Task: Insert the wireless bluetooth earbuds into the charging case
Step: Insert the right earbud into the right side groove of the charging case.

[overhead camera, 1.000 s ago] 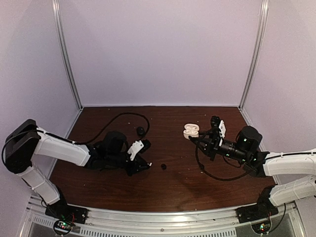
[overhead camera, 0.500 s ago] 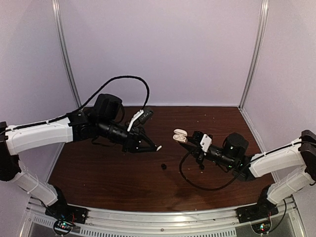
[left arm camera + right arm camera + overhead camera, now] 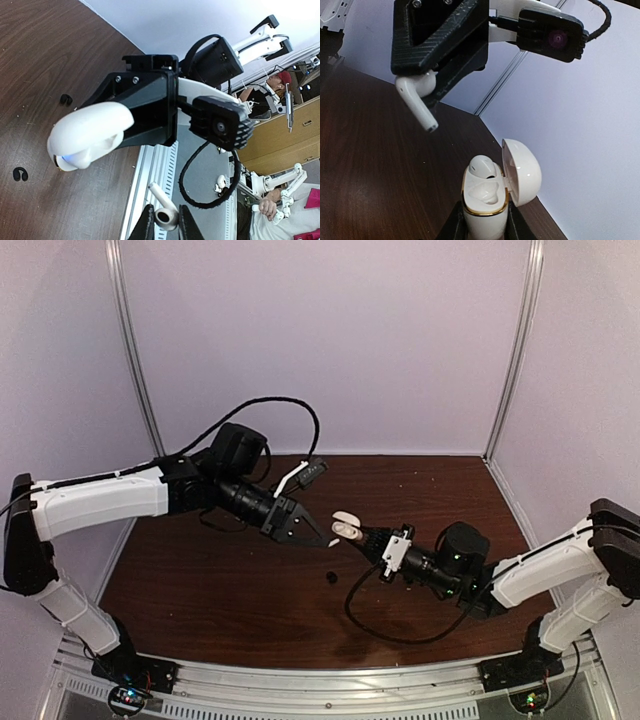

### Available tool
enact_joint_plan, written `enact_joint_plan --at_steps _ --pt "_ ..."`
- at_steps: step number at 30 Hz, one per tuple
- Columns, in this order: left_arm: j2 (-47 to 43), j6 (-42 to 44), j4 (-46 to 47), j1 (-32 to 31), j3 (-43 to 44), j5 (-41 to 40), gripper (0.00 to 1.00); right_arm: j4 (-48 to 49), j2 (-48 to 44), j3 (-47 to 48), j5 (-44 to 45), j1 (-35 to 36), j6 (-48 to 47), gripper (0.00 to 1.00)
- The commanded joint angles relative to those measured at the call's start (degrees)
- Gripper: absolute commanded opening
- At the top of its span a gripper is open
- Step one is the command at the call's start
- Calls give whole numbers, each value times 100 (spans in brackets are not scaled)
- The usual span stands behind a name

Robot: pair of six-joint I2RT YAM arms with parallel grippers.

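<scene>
The left gripper is pinched on the bulb of a white earbud. The right gripper is clamped around the lower body of the open charging case. The two meet in mid-air above the table, near the centre of the overhead view. In the right wrist view the held earbud hangs in the upper left of the frame, up and to the left of the case. The case stands at bottom centre with its mouth facing up and its lid hinged back to the right. The earbud's long axis runs along its stem, which slants down and to the right, roughly toward the case mouth but not lined up over it. Bud and case are apart. The upper socket in that frame already holds a seated earbud, so I judge the free socket just below it to be the target. To enter, the stem likely needs to come more upright and travel down and right. The left arm carries the piece that has to be aimed, though either arm could close the gap. The seated earbud and the raised lid crowd the opening on two sides. Two small black U-shaped pieces lie on the table below, apart from both tools and out of the path.
</scene>
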Motion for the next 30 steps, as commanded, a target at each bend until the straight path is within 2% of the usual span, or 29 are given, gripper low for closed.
enact_joint_plan --at_steps 1,12,30 --pt "173 -336 205 -22 218 153 7 346 83 115 260 173 -208 0" --pt "416 -674 226 -22 387 159 7 183 203 185 511 512 -492 0" --pt "513 -806 -39 -22 418 -77 7 306 248 178 641 572 -493 0"
